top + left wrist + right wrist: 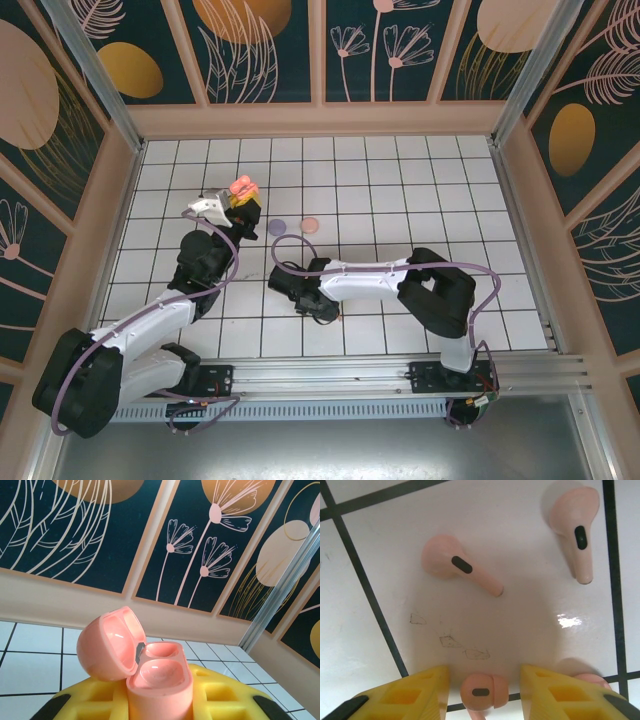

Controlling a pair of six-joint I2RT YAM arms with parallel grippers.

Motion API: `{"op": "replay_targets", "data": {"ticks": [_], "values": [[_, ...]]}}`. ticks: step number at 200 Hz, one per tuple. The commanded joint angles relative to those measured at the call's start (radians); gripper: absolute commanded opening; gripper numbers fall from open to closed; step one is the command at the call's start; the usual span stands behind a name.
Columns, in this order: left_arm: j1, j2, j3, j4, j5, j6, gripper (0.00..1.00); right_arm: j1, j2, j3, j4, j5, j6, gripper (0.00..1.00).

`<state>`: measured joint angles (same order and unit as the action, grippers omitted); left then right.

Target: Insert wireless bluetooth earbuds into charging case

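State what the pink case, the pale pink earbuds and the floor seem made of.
The charging case: likely smooth, glossy moulded plastic, by its highlights. The earbuds: similar plastic, satin sheen, dark inset ovals. The floor: glossy white tile, perhaps ceramic or laminate; it mirrors light.

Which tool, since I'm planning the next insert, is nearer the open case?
Left: left tool grips the case. Right tool is low over the earbuds, away toward the bases.

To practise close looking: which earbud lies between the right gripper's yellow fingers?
The bottom-centre earbud, flanked by both fingers; the two paler earbuds lie well beyond them.
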<state>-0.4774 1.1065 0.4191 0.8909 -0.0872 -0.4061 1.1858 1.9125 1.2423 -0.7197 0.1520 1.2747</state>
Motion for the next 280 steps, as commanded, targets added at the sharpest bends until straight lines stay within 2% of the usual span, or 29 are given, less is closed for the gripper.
{"op": "replay_targets", "data": {"ticks": [1,58,99,161,183,227,243,280], "values": [[-0.004,0.006,0.02,0.055,0.01,-0.013,0.0,-0.01,0.031,-0.016,0.029,-0.003,-0.011,0.38],[-0.004,0.01,0.023,0.042,0.012,-0.016,0.0,-0.009,0.017,-0.01,0.04,0.004,-0.013,0.23],[-0.004,0.001,0.022,0.024,0.017,-0.018,0.0,-0.009,-0.041,-0.023,0.05,0.055,-0.009,0.22],[-0.004,-0.066,-0.026,0.041,0.03,0.065,0.0,-0.058,-0.286,-0.094,0.09,0.202,-0.079,0.21],[-0.004,-0.087,-0.045,0.068,0.057,0.099,0.0,-0.119,-0.401,-0.138,0.159,0.235,-0.172,0.21],[-0.01,-0.088,-0.043,0.111,0.21,0.163,0.0,-0.276,-0.599,-0.157,0.371,0.229,-0.476,0.23],[-0.027,-0.084,-0.041,0.124,0.25,0.209,0.0,-0.317,-0.627,-0.129,0.434,0.197,-0.571,0.23],[-0.074,-0.08,-0.023,0.119,0.241,0.347,0.0,-0.346,-0.65,-0.052,0.565,0.147,-0.744,0.23]]}}
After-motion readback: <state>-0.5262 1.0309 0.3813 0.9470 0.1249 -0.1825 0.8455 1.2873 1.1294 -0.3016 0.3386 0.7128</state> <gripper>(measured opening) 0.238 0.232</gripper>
